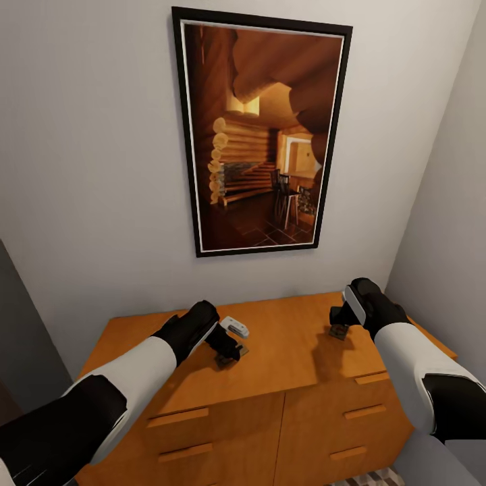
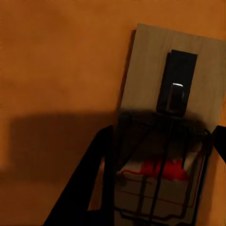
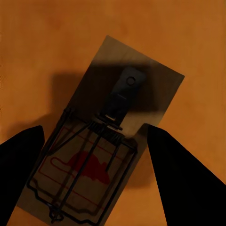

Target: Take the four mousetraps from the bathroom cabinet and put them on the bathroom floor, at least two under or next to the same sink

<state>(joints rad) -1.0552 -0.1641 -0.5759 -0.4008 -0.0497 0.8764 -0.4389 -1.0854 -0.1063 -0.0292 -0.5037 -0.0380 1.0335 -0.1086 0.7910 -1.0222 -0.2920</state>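
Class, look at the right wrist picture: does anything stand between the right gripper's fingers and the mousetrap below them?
Nothing visible does. The mousetrap lies flat on the cabinet top, and the right gripper is open with a finger on either side of it.

In the head view, the left gripper (image 1: 231,351) covers most of one mousetrap (image 1: 229,356), and the right gripper (image 1: 339,322) hides only part of the other mousetrap (image 1: 338,331). The cabinet (image 1: 290,405) is cut off by the bottom edge. In the left wrist view, the trap's red mark (image 2: 162,169) is blurred.

Both arms wear white forearm shells, black joints, and black end effector fingers (image 3: 176,174)
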